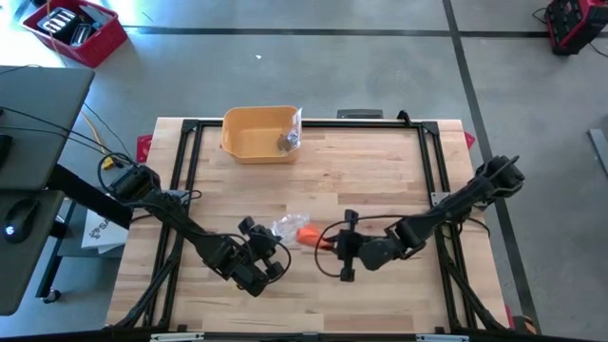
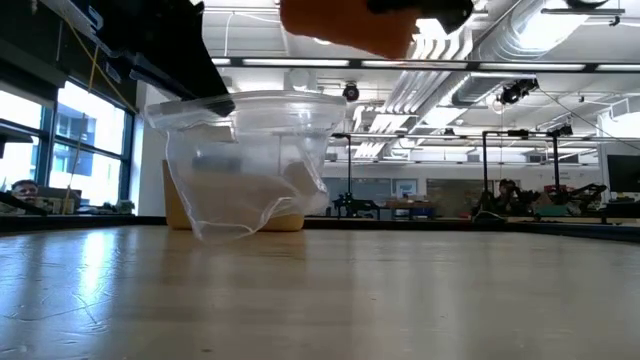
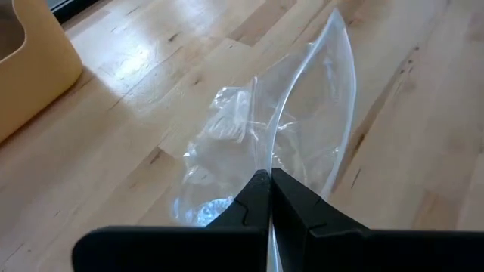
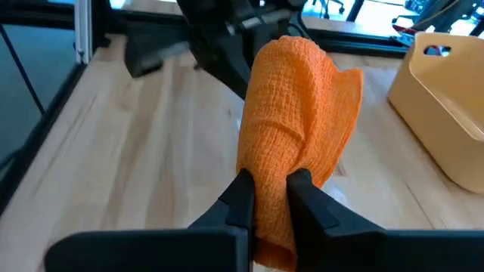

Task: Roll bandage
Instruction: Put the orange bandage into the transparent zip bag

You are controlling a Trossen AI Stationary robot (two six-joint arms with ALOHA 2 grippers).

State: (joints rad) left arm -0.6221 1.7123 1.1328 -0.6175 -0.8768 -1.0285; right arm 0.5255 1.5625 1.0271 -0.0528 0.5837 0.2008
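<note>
An orange rolled bandage (image 4: 295, 136) is held by my right gripper (image 4: 270, 189) above the table's near middle; it also shows in the high view (image 1: 312, 236) and at the top of the low view (image 2: 345, 25). A clear plastic bag (image 3: 280, 143) is held by my left gripper (image 3: 270, 198), just left of the bandage (image 1: 288, 228). In the low view the bag (image 2: 245, 160) hangs open-mouthed, its bottom near the tabletop. My left gripper pinches the bag's rim edge (image 3: 271, 162) between its two fingers. The bag hangs below and ahead of the fingers, its mouth spread open (image 2: 250, 100). My right gripper pinches the bandage's near end (image 4: 268, 170) between its two fingers, coming level from the table's right. The bandage is lifted clear of the table.
A tan bin (image 1: 259, 133) holding a small packet stands at the table's far edge, left of centre; it shows in the right wrist view (image 4: 446, 98) too. A black frame (image 1: 190, 142) runs along the table's sides. A red crate (image 1: 74, 28) sits on the floor.
</note>
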